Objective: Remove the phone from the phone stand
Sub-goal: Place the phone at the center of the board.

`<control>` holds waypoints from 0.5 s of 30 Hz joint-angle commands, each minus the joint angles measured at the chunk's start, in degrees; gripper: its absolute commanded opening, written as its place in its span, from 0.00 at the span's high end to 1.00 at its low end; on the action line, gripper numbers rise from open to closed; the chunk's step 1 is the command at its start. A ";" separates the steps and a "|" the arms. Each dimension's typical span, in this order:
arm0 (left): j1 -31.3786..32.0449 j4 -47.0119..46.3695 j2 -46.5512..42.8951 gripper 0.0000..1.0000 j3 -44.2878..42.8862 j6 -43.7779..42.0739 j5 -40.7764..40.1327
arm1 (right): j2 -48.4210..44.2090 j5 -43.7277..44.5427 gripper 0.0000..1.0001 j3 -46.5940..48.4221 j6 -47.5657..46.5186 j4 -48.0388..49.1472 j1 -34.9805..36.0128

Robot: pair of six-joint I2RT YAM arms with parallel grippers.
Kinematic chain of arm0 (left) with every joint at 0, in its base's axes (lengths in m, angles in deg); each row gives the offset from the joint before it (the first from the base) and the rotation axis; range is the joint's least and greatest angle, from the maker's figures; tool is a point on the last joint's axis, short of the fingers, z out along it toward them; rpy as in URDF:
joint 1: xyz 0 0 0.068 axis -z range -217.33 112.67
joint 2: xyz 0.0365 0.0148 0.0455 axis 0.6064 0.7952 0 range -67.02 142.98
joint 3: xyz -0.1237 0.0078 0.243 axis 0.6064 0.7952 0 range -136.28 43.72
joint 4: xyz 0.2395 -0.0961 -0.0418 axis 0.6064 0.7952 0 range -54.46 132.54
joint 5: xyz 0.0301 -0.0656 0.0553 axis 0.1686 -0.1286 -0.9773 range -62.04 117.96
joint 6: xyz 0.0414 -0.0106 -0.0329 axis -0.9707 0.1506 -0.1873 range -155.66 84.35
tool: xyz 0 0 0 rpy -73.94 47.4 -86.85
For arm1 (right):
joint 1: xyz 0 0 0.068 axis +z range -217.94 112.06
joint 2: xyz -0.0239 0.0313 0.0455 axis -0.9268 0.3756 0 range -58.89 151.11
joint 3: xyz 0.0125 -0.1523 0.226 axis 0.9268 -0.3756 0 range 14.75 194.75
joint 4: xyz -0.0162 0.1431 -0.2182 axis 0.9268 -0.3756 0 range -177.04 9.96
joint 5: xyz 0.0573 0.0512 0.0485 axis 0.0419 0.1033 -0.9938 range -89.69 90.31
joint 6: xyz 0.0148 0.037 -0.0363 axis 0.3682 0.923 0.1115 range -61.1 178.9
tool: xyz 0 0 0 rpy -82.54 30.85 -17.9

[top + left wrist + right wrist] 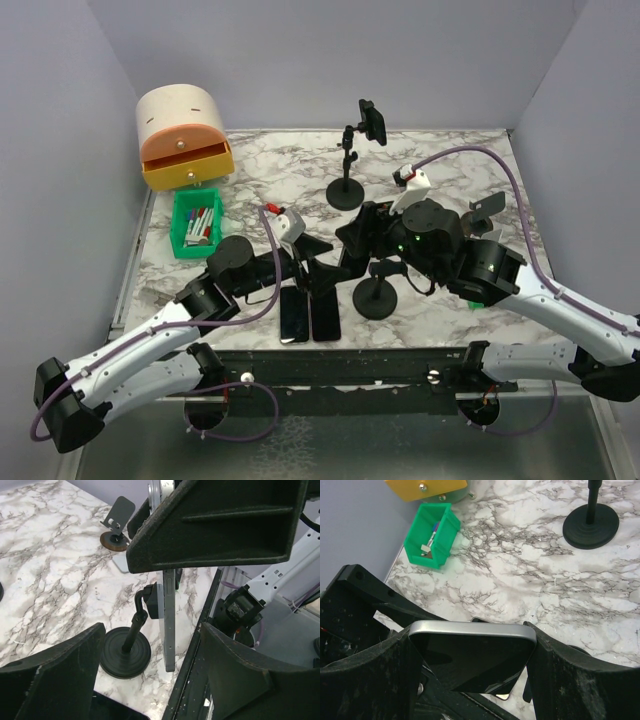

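The phone [470, 657] is held in the air, off the phone stand [125, 652], which sits near the front of the marble table [260, 170], between my two arms. My right gripper [472, 630] is closed over the phone's top end, one finger pressed against each side. From the left wrist camera one of those fingers fills the top of the view and hides the upper part of the phone. My left gripper [152, 635] has its jaws spread wide, with the stand's neck and the phone's lower part ahead of the gap; it touches neither.

Two spare phones [310, 313] lie flat side by side just left of the stand's round base, under the left arm. Behind, well apart, a second stand [348, 190] holds another phone [373, 122] high. A small grey holder [117, 517] sits at the right side. At the left edge are a green bin [197, 222] of pens and, behind it, an orange drawer box [183, 138]
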 commanded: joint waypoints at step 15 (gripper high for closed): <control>-0.03 -7.30 4.83 0.71 0.44 5.40 3.31 | 1.51 -2.53 1.00 0.68 2.25 4.44 0.05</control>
